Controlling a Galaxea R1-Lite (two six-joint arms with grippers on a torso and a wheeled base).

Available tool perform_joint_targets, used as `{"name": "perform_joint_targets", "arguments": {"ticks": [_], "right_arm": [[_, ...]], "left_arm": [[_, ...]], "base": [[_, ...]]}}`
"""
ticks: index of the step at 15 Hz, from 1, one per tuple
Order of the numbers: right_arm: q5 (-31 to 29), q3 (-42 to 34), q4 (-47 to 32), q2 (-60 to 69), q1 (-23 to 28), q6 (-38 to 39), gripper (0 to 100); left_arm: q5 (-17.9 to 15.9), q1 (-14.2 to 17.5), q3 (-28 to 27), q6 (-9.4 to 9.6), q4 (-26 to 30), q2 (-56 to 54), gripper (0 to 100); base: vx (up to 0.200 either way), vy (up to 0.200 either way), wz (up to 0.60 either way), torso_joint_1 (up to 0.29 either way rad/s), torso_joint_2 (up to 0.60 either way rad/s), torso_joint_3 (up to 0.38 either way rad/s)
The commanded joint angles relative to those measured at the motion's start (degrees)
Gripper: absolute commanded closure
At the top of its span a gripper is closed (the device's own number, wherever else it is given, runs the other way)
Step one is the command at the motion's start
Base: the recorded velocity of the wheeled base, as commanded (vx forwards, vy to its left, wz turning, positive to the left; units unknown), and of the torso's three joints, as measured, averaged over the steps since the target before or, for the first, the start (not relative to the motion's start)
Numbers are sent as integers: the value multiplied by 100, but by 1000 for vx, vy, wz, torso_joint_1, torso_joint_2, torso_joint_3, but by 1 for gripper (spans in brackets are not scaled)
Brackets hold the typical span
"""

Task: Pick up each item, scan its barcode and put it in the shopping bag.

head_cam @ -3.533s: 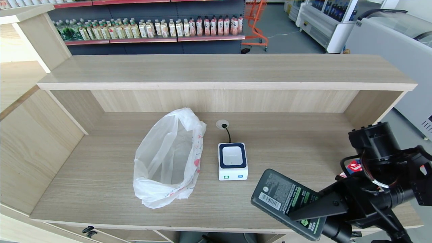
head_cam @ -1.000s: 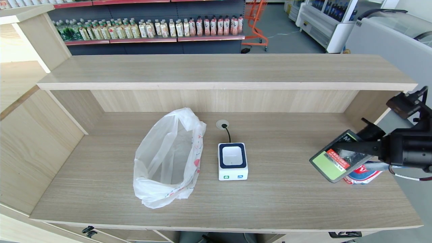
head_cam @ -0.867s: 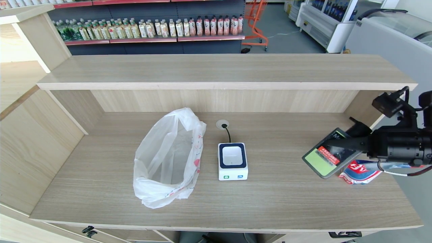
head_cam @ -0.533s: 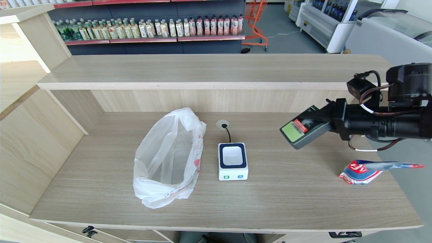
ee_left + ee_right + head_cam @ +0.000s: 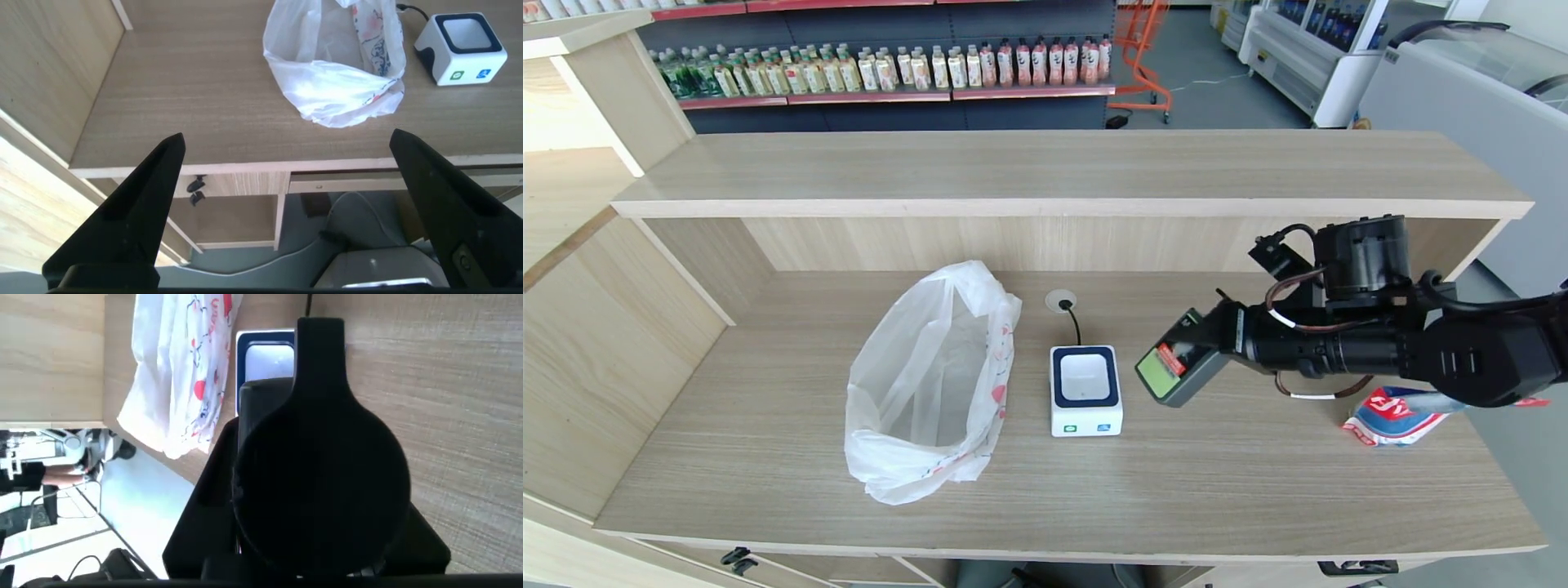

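My right gripper (image 5: 1207, 349) is shut on a dark grey box (image 5: 1174, 372) with a green and red label. It holds the box tilted in the air, just right of the white scanner (image 5: 1085, 389) with its dark-framed window. The open white shopping bag (image 5: 931, 384) lies left of the scanner. A red, white and blue packet (image 5: 1390, 413) rests on the counter's right end, under the right arm. My left gripper (image 5: 288, 143) hangs open and holds nothing, out past the counter's front edge, with the bag (image 5: 335, 57) and scanner (image 5: 462, 49) beyond it.
The wooden counter (image 5: 1176, 490) has a raised back ledge (image 5: 1062, 171) and side walls. A black cable (image 5: 1075, 322) runs from the scanner to a hole in the counter. Bare counter lies in front of the scanner and bag.
The right arm has carried the box down and leftwards to beside the scanner. The box's green label side now faces me instead of its barcode side.
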State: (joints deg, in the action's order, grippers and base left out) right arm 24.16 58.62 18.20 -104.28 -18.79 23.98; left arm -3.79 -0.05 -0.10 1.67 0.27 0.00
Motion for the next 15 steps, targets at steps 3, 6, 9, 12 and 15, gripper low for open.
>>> {"name": "perform_joint_targets", "arguments": {"ticks": [3,6,9,12,15], "right_arm": [[-61,-150,52,-277,-204,-289,100],[-87,-141,377,-365,-292,-271,100],[-78,-79,588,-523,-459,-262,100],[-87,-79,817,-761,-574,-280,100],[-96,88,869,-945,-600,-271,100]], "left_arm": [[1,-4,1,0,0,9,0],[1,-4,1,0,0,9,0],[1,-4,1,0,0,0,0],[1,-4,1,0,0,9,0],[1,-4,1,0,0,9,0]], "base": [[0,0,0,0,0,0],[0,0,0,0,0,0],[0,0,0,0,0,0],[0,0,0,0,0,0],[0,0,0,0,0,0]]}}
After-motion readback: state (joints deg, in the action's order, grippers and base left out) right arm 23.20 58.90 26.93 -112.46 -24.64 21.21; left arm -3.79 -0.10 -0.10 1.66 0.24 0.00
